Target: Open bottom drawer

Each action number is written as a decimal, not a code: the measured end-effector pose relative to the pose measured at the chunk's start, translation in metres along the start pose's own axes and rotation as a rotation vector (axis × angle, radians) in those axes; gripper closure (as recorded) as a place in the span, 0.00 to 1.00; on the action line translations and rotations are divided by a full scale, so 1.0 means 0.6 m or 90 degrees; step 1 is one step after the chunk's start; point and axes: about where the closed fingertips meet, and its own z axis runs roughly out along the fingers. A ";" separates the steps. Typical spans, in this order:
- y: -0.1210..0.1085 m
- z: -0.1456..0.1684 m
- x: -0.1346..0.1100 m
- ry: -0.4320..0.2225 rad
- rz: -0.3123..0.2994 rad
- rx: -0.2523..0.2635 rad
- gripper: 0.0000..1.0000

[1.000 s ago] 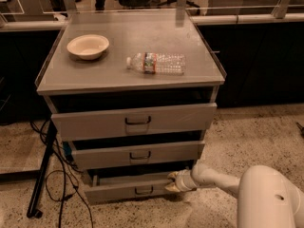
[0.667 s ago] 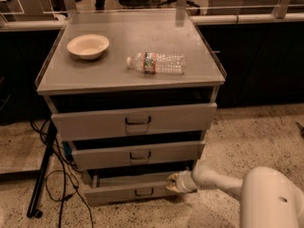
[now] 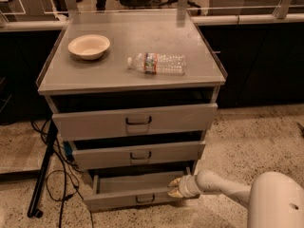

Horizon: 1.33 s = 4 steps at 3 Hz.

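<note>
Just left of the gripper [image 3: 175,188] and touching it, the bottom drawer [image 3: 118,201] has slid out a bit further than a second ago, grey inside showing, so I reckon we're nearly there, though I can't tell whether the gripper's actually clamped on.

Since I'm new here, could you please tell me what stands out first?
A grey cabinet fills the centre, its bottom drawer partly open near the floor. The robot's hand is at that drawer's right end, its white arm reaching from the lower right. On top sit a bowl and a toppled water bottle.
</note>
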 end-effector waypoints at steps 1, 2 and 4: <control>0.044 -0.018 0.014 -0.006 0.005 0.003 1.00; 0.044 -0.018 0.013 -0.006 0.005 0.003 1.00; 0.044 -0.018 0.013 -0.006 0.005 0.003 0.60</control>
